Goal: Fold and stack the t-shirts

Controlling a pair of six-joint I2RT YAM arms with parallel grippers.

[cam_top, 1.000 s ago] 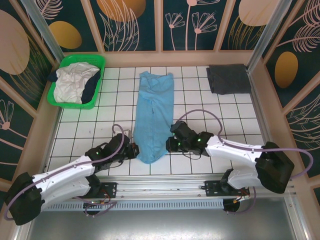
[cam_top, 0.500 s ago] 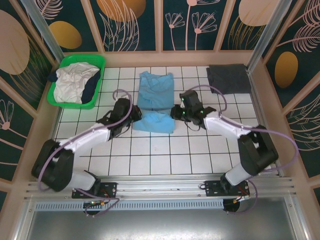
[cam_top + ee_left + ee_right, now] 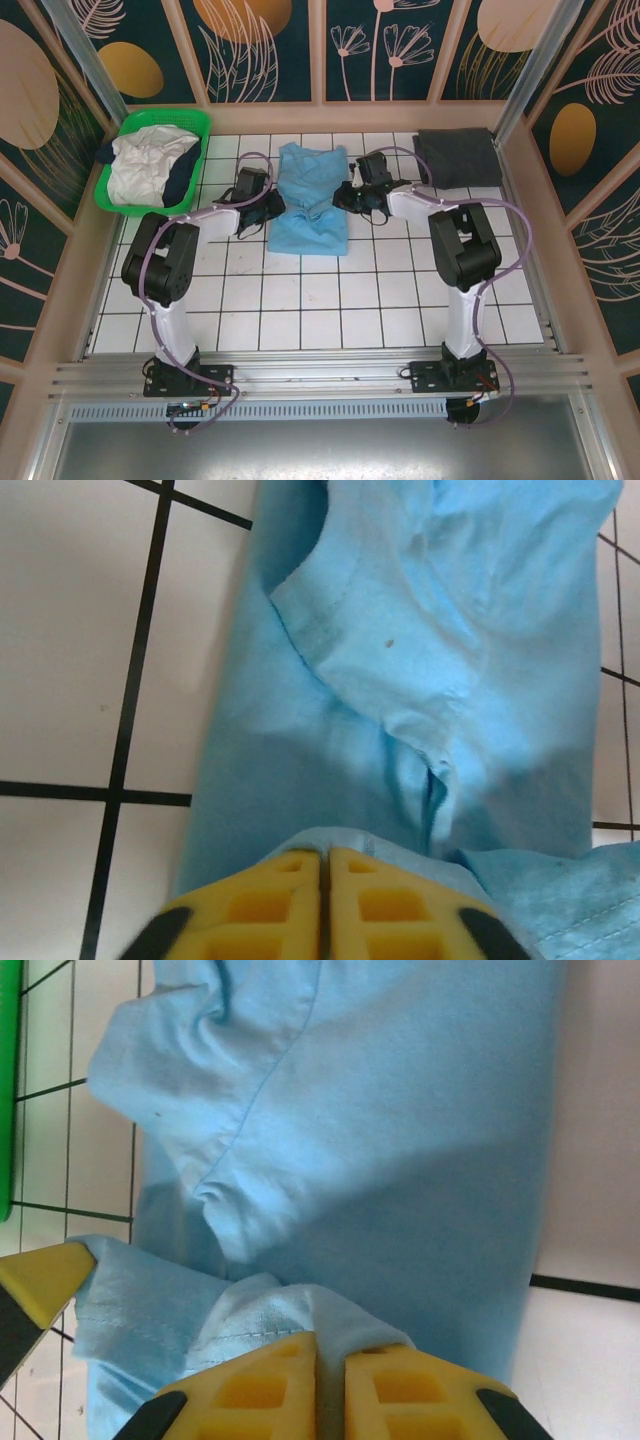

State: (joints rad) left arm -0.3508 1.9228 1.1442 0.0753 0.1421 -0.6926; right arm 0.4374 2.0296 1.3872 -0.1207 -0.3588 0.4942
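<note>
The light blue t-shirt (image 3: 310, 190) lies at the back middle of the tiled table, its near half folded over toward the collar. On the shirt's left edge, my left gripper (image 3: 268, 208) (image 3: 325, 852) is shut with the hem (image 3: 400, 845) wrapped over its tips. My right gripper (image 3: 345, 197) (image 3: 330, 1338) is at the right edge, shut on a pinch of the hem (image 3: 300, 1310). A folded dark grey t-shirt (image 3: 457, 157) rests at the back right. White (image 3: 140, 170) and navy (image 3: 180, 180) t-shirts lie crumpled in the basket.
The green plastic basket (image 3: 195, 122) stands at the back left corner. Both arms reach far across the white tiles (image 3: 330, 300). Patterned walls close the table at the back and sides. A yellow finger (image 3: 40, 1275) of the left gripper shows in the right wrist view.
Both grippers carried the blue shirt's near hem away from the bases toward the collar, folding the long shirt in half. The arms now stretch much farther back.
</note>
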